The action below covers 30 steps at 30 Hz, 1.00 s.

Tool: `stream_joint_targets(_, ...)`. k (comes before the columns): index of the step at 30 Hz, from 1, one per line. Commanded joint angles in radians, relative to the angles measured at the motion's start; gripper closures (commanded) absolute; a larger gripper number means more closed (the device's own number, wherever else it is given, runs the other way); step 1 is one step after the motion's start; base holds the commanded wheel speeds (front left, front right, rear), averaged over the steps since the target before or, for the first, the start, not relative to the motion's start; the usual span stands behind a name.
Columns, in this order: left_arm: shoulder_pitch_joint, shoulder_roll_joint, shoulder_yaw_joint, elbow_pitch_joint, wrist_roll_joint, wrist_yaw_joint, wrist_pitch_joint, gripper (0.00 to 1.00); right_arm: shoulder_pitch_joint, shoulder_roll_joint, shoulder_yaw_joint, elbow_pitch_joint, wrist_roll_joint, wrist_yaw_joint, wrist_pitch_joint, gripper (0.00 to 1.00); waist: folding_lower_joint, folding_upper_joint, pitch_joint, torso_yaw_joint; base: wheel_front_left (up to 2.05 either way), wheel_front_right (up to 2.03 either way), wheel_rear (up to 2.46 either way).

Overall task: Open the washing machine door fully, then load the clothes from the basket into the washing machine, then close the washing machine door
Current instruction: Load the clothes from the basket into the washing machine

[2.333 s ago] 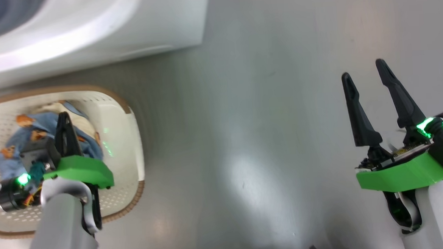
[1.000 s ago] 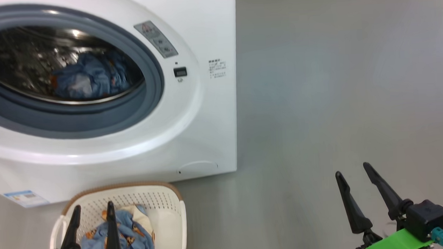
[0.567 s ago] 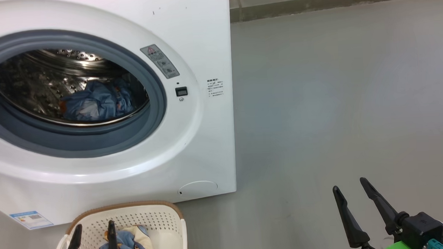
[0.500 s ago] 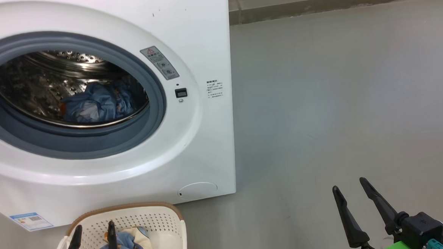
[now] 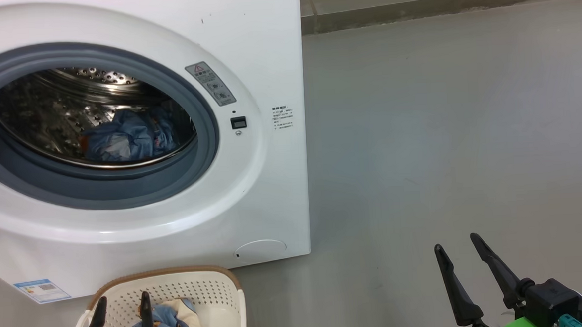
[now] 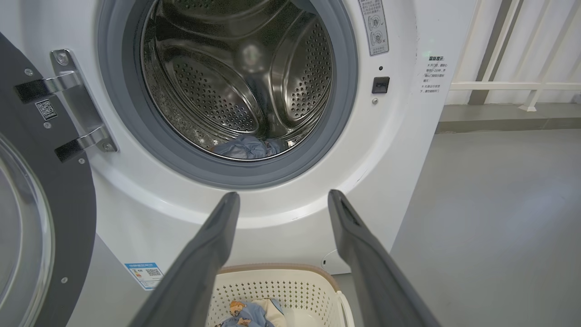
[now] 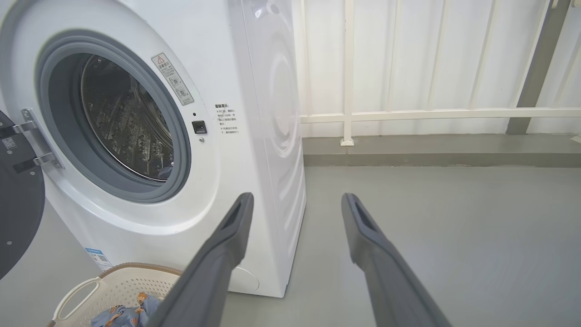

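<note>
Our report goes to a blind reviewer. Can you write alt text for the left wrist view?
A white washing machine stands with its door swung open at the view's left and a blue garment in the drum. In front, the open left gripper frames a basket holding more blue clothes.

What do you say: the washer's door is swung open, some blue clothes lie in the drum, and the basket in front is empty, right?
Not quite. The basket is not empty: blue printed clothes lie in it, as the head view shows. The rest holds: the washing machine door is swung open, and a blue bundle lies in the drum.
</note>
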Motion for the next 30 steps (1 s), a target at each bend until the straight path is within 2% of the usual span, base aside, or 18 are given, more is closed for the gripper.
stream_joint_targets(1,-0.011,0.018,0.031,-0.026,-0.009,0.01,0.001,0.0,0.0,-0.001,0.032,-0.029,-0.008,0.006,-0.001,0.0,0.0,0.0,0.002,0.003,0.0,0.0,0.0)
stream_joint_targets(16,-0.03,0.021,0.012,0.028,0.005,0.034,0.027,0.0,-0.016,-0.004,0.04,-0.037,-0.002,0.006,-0.002,0.0,0.0,0.0,0.048,0.015,0.0,0.0,0.0)
stream_joint_targets(21,-0.072,0.021,-0.023,0.119,0.039,0.043,0.044,0.0,-0.042,-0.01,0.043,-0.045,0.006,0.006,-0.006,0.0,0.0,0.0,0.116,0.018,0.0,0.0,0.0)
stream_joint_targets(30,-0.23,0.009,-0.076,0.359,0.066,0.019,0.043,0.0,-0.116,-0.038,0.046,-0.063,0.024,0.006,-0.016,0.0,0.0,0.0,0.28,0.02,0.0,0.0,0.0)
